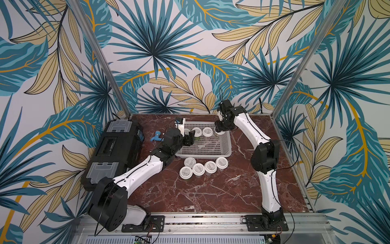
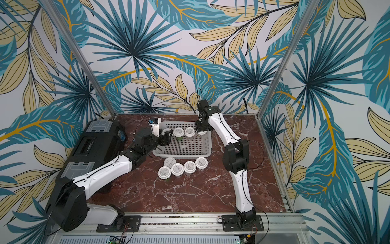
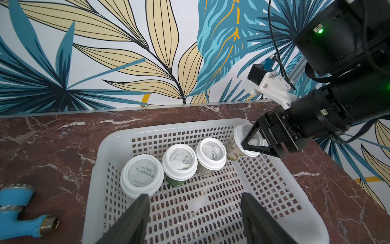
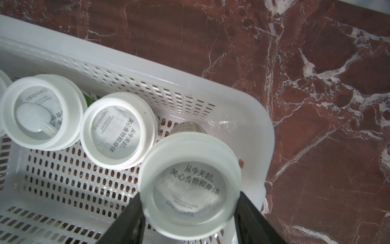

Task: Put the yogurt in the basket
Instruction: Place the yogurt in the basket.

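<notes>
The pale perforated basket (image 1: 202, 156) (image 2: 181, 156) sits at the table's back middle. Three white-lidded yogurt cups (image 3: 179, 161) stand in a row along its far wall. My right gripper (image 4: 189, 195) (image 1: 219, 129) is shut on the lid of another yogurt cup (image 4: 190, 181) (image 3: 234, 147), held tilted over the basket's far right corner. Whether that cup's base touches the floor I cannot tell. My left gripper (image 3: 194, 213) (image 1: 188, 137) hangs open over the basket's left side with only the perforated floor between its fingers. Several more yogurt cups (image 1: 198, 169) (image 2: 177, 169) cluster on the table just in front of the basket.
A large black toolbox (image 1: 118, 147) lies along the table's left edge. A small blue fitting (image 1: 157, 136) (image 3: 21, 211) rests between it and the basket. Metal posts (image 1: 118, 90) rise at the back corners.
</notes>
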You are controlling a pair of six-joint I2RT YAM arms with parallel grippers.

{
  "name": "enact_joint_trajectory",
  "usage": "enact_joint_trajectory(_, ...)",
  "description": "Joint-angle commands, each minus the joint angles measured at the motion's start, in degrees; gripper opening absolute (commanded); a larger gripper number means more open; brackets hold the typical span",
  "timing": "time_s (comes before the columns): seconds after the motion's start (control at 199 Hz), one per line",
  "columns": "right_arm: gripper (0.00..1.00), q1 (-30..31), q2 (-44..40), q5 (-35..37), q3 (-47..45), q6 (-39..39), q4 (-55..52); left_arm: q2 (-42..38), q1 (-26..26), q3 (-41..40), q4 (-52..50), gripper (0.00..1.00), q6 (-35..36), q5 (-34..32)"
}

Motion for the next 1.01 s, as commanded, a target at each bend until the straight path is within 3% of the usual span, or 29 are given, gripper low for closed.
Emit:
enact_joint_trajectory(0.0,0.63,-0.15,1.82,-0.43,1.04,-0.42,0.79,0.17,0.40,-0.43,1.07,0.72,0.74,0.43)
enact_joint_trajectory(0.548,0.64,-0.94,4.88,-2.10,1.76,0.20,2.89,-0.28,0.40,-0.69,1.07,0.72,0.75,0.20)
enact_joint_trajectory(0.82,0.77,-0.87,5.82,-2.29,2.26,0.50,4.02,-0.27,0.43,-0.71,1.16,0.72,0.73,0.24)
enact_joint_trajectory(1.001,0.80,-0.87,4.94,-3.23,2.13,1.03,4.79,-0.27,0.41,-0.81,1.23,0.72,0.69,0.30)
